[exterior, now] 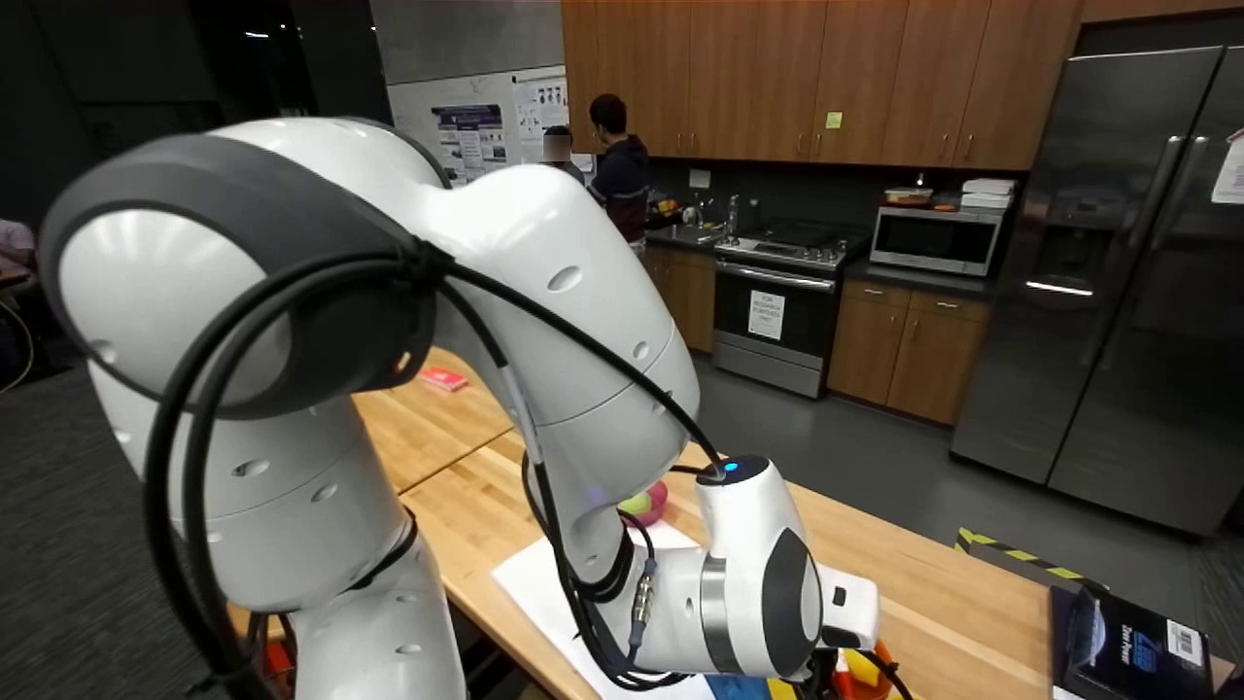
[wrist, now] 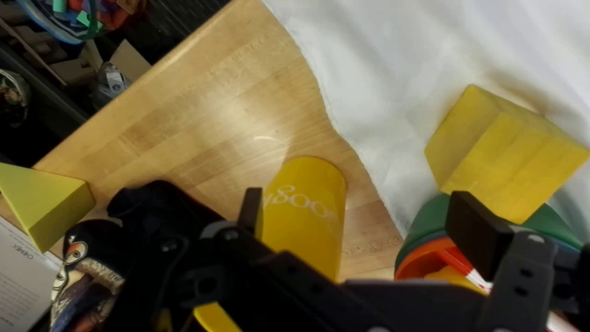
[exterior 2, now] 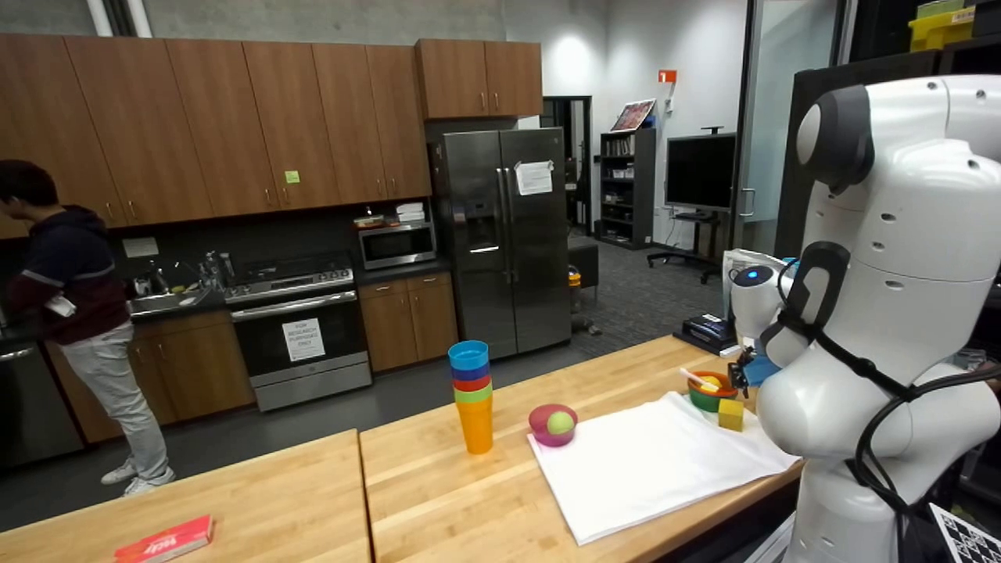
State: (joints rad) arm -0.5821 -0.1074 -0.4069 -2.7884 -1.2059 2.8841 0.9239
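Yellow cylinder (wrist: 306, 223): smooth, white-lettered, off-centre within the gripper (wrist: 357, 207), against grained wooden tabletop (wrist: 221, 106). Jaws parted, nothing held, contact unclear. Judged step: alignment; next move would call for centring on its curve. Wrist view, from cylinder: creased cloth (wrist: 392, 69) at 1 o'clock, angular yellow block (wrist: 507, 152) 2, green bowl (wrist: 426, 221) 3.

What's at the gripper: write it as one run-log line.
gripper: jaws apart, nothing held; yellow cylinder: seen between jaws, wrist view; yellow block: beside green bowl; contact: unclear
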